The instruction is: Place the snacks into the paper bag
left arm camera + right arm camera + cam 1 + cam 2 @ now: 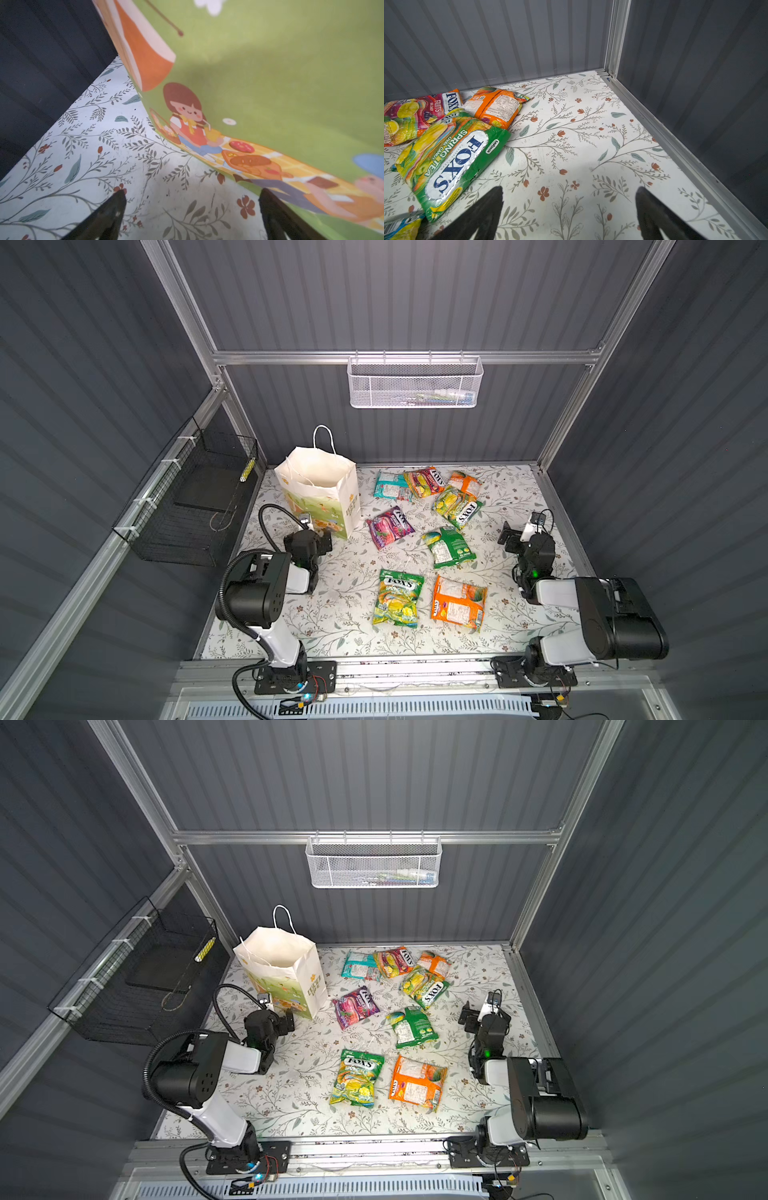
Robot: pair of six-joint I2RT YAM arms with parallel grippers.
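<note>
Nearest, left pincer [191, 193] and right pincer [569, 191] stand spread wide, empty. Scattered snacks [398, 598] lie on the surface [340, 589], right of the upright paper bag [320, 489] at far left. Probably light, slippery, soft; best pinched at a sealed edge.

The paper bag [320, 489] is stood upright at the rear left of the surface [332, 626]. The snacks [451, 547] are spread to its right: an overlapping cluster [457, 506] at the rear, two single packets [390, 526] mid-surface, and a front pair [399, 597] side by side. The left gripper [192, 192] is placed just before the bag, and the right gripper [570, 189] to the right of the cluster. A mesh basket [415, 385] is hung on the back wall and a wire basket [187, 506] on the left wall.
</note>
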